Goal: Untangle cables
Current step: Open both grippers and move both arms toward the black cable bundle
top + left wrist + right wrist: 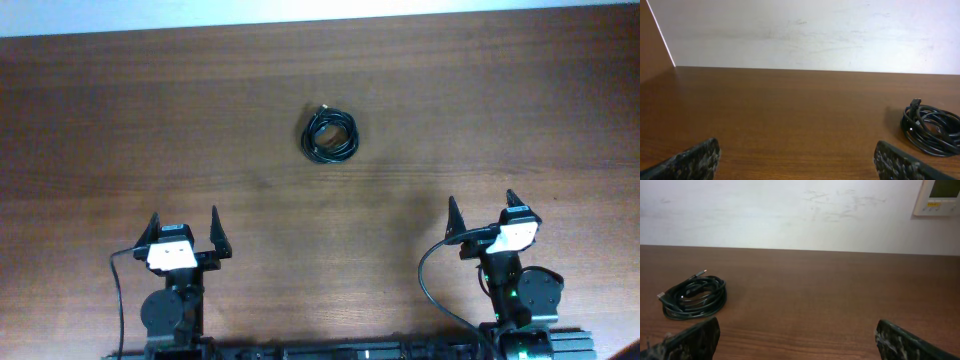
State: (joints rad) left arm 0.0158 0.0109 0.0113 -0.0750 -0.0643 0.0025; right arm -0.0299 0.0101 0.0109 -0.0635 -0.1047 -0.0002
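The cables (330, 136) lie in 1 small coil on the worktop (150, 110), light and limp; an outer loop looks graspable. Left gripper (184, 222) and right gripper (481, 208) stand wide, empty, well short.

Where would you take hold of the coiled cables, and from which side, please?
Probably from straight above, pinching the rim of the cables, since the coil lies flat on the table. The plug poking out at its far edge offers a free end to pull afterwards.
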